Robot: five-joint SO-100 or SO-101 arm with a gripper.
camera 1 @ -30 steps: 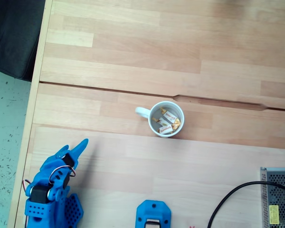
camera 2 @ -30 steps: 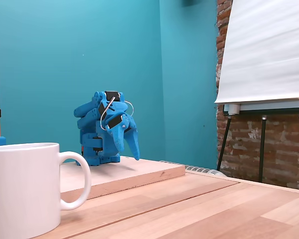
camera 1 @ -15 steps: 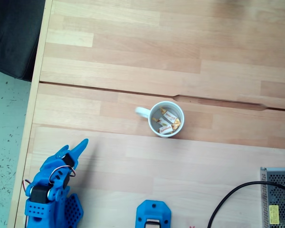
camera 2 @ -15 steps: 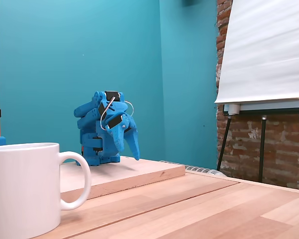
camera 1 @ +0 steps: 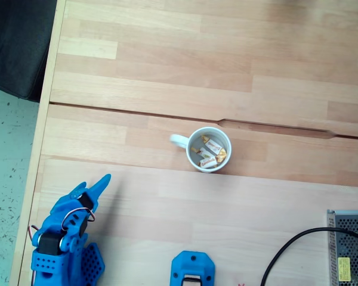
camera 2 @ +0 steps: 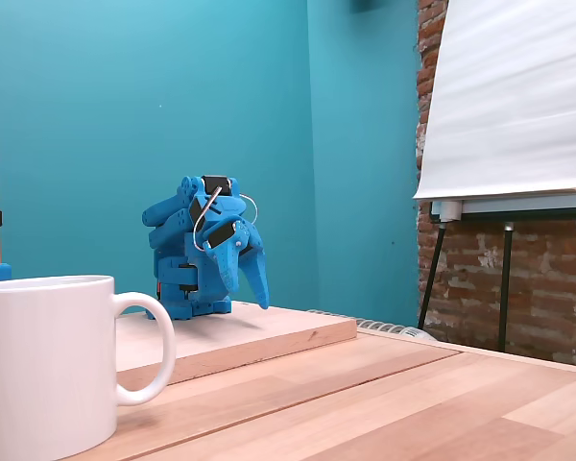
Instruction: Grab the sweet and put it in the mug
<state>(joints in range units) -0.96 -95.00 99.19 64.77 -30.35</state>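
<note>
Up and to the right of the folded blue two-finger gripper [camera 1: 101, 183], well apart from it in the top-down fixed view, stands the round white ceramic mug [camera 1: 194, 162], handle pointing left. Inside lie small white wrapped sweets with orange twisted ends [camera 1: 207, 154], long axes roughly diagonal. The gripper's fingers [camera 2: 252, 271] seem narrow and hold nothing. By my reading, the task looks finished.

Robot arm [camera 2: 206, 254], left of centre in a fixed view: bright blue printed shell, black servo blocks, thin looping cable, small screws, tapered pointed blue gripper [camera 2: 254, 279] fingers.
</note>
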